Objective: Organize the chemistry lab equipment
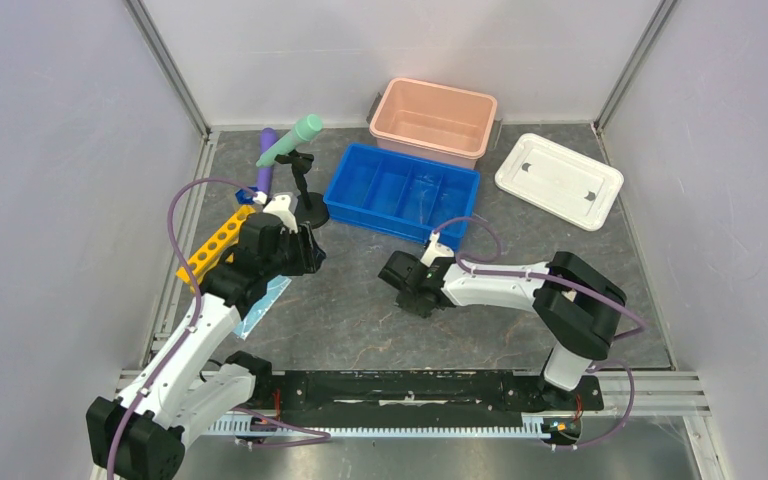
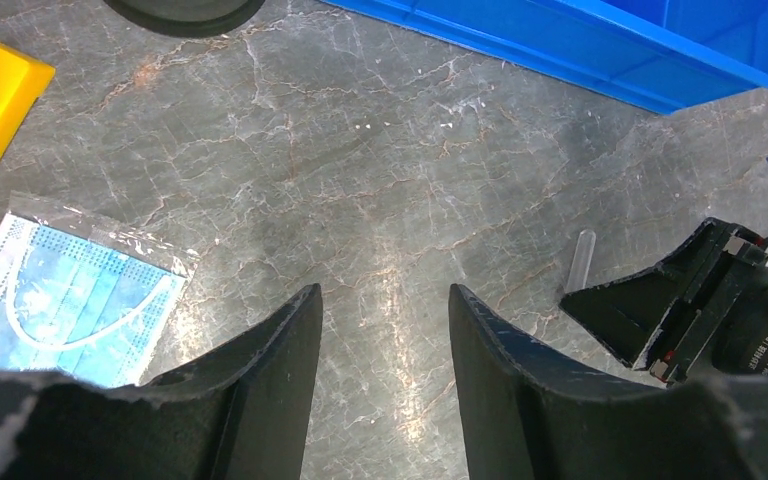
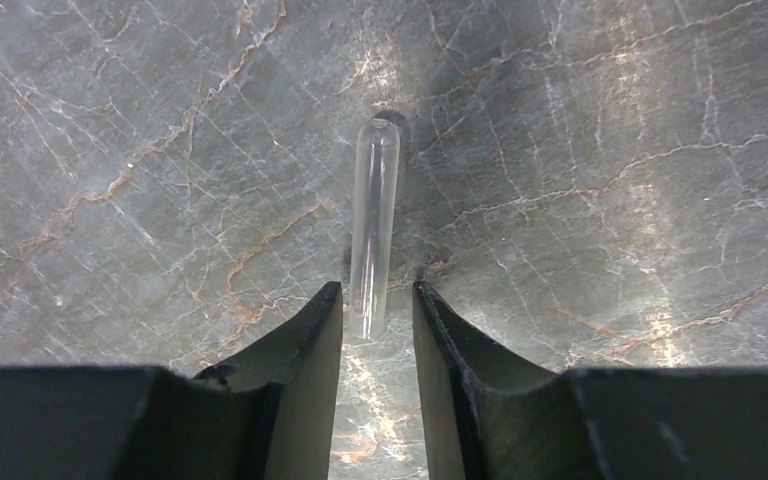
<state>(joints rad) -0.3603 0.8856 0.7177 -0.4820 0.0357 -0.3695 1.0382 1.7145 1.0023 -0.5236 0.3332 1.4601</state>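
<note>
A clear glass tube [image 3: 373, 220] lies on the grey table. Its near end sits between the tips of my right gripper [image 3: 378, 290], whose jaws stand narrowly open on either side of it, with a slim gap showing. In the left wrist view the same tube [image 2: 582, 262] pokes out beside the right gripper [image 2: 680, 310]. My left gripper [image 2: 384, 290] hangs open over bare table, with the bagged light-blue mask [image 2: 70, 300] to its left. The yellow rack [image 1: 218, 240], the black clamp stand [image 1: 305, 190], a mint-green tube [image 1: 290, 140] and a purple tube [image 1: 266, 160] are at the back left.
A blue divided tray [image 1: 390, 225] stands in the middle at the back. Behind it is the pink bin [image 1: 430, 148], and its white lid [image 1: 558, 180] lies to the right. Metal frame rails and grey walls border the table.
</note>
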